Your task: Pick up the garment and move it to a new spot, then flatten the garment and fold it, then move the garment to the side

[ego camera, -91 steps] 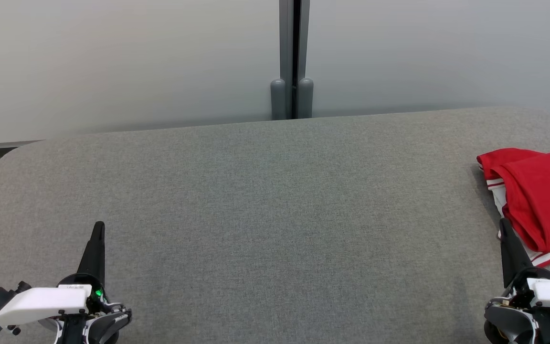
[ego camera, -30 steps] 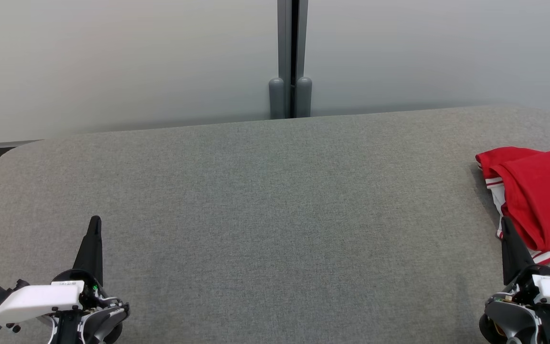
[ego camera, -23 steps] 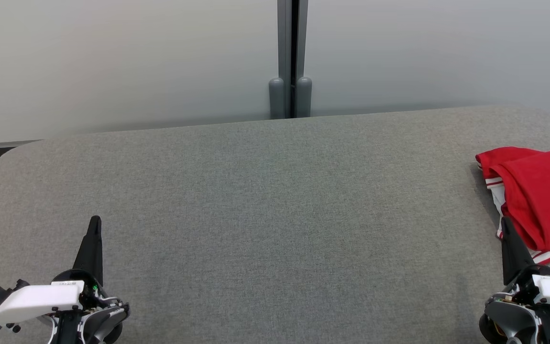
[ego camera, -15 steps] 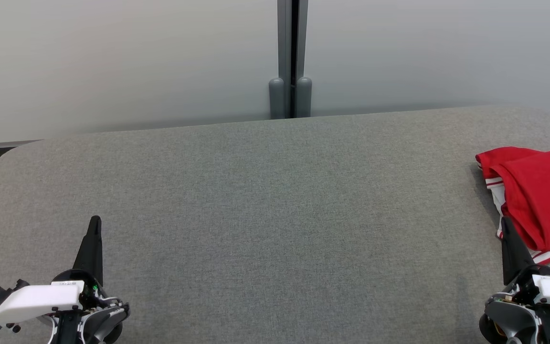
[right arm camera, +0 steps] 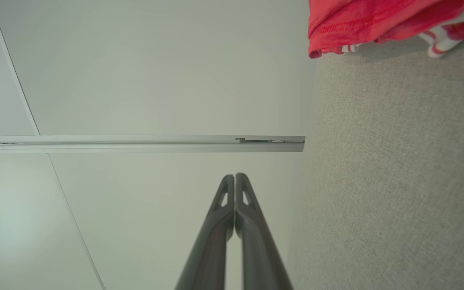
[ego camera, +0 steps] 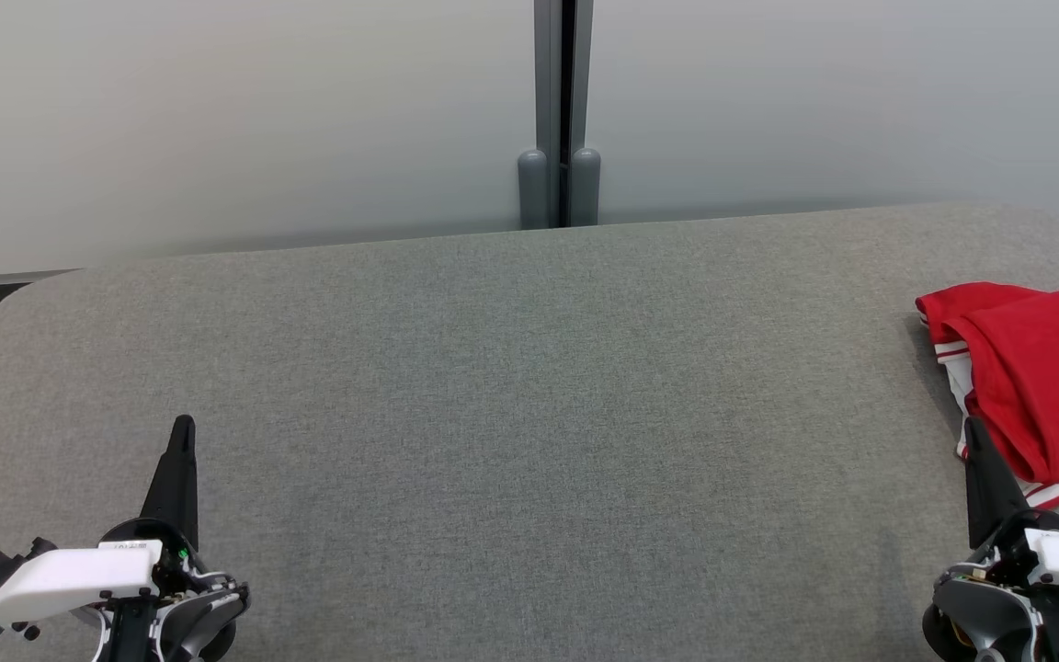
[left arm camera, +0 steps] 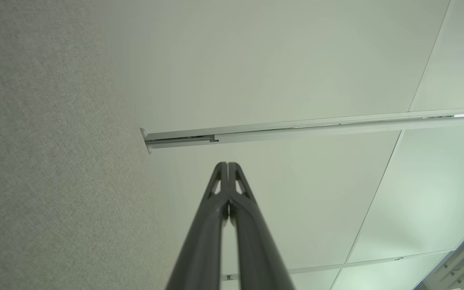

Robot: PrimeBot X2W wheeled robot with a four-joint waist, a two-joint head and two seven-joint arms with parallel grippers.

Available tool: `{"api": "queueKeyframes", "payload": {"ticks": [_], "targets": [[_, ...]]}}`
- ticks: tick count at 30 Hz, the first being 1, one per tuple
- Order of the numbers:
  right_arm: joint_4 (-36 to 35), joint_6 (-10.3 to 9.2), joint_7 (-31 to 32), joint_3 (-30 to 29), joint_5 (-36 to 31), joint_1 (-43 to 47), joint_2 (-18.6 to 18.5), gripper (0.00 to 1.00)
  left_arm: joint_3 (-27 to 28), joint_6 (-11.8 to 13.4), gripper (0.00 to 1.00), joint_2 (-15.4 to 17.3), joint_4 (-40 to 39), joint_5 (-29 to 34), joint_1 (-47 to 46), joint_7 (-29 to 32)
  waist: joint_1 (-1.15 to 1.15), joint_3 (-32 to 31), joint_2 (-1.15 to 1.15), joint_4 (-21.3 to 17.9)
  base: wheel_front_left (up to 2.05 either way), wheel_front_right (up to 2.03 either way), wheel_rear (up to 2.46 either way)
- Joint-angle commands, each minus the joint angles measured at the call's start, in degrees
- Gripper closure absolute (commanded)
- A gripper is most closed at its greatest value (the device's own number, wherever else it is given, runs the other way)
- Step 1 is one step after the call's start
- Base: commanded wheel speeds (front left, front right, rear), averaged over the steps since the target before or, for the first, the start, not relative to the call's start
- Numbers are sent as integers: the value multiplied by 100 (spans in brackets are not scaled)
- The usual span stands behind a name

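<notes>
Head view puts the red garment (ego camera: pixel 1035 377), seemingly folded, at the grey table's (ego camera: pixel 529 414) far right edge just beside the right gripper (ego camera: pixel 971 425), left gripper (ego camera: pixel 183 423) well apart, both clenched empty, so I judge move-aside done and next only calls for staying clear.

Left end effector (ego camera: pixel 183 428) slightly farther forward.

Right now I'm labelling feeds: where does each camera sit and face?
Head: above, facing forward-down at the grey table; left hand lower left, right hand lower right, both shut.
Left wrist: looks along its hand toward the wall, table alongside.
Right wrist: likewise, red garment at top right.
Shared: head and right wrist both show the garment.
</notes>
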Motion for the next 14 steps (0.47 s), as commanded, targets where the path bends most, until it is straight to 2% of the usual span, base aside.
{"api": "queueKeyframes", "payload": {"ticks": [1, 14], "targets": [[8, 2, 15, -4, -31, -57, -5, 100, 20, -18, 100, 11, 4, -7, -53, 18, 0, 0, 0, 0, 0, 0, 0], [8, 2, 19, -8, -35, -57, -3, 100, 19, -18, 100, 11, 4, -7, -53, 17, 0, 0, 0, 0, 0, 0, 0]]}}
